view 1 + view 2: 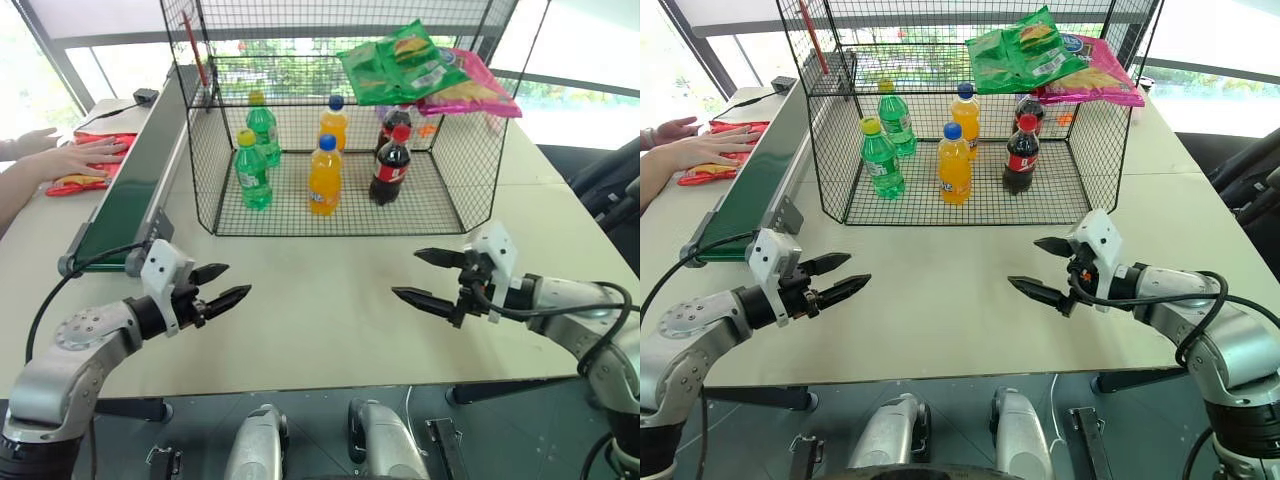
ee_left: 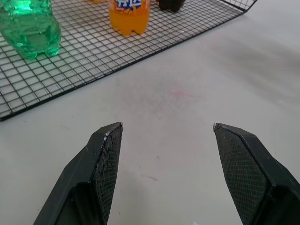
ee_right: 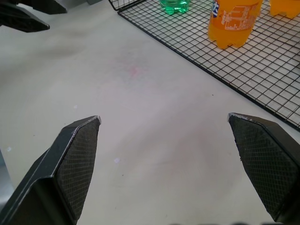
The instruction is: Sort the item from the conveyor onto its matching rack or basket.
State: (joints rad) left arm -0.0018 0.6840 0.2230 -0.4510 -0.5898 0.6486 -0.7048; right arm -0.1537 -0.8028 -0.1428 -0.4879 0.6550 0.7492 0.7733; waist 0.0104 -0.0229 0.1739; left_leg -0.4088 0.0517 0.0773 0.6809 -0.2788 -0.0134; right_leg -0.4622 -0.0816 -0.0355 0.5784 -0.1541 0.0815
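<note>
On the pale table [image 1: 330,320] the biggest thing was the black wire rack [image 1: 200,150], standing at the far middle with green, orange and cola bottles on its grid floor and a green crisp bag [image 1: 395,60] and a pink crisp bag [image 1: 470,92] lying on its upper shelf. Along the robot's left ran the dark green conveyor [image 1: 135,195], its belt bare as far as could be seen. Beyond the belt, a person's hands [image 1: 80,158] rested on red crisp bags [image 1: 100,140] on the table; the item to sort seemed to be among them and had not yet been put on the belt.

Nearer, the left gripper [image 1: 222,284] and the right gripper [image 1: 430,278] hung over bare table, well apart, each with its fingers open and nothing between them.

The risk, as I judged it, lay in reaching early: an arm swung toward the belt end while the person's hands were near could meet them. Later, a flat, slippery bag pinched by one edge might slide free, or catch on the rack's wire instead of landing on the shelf.
</note>
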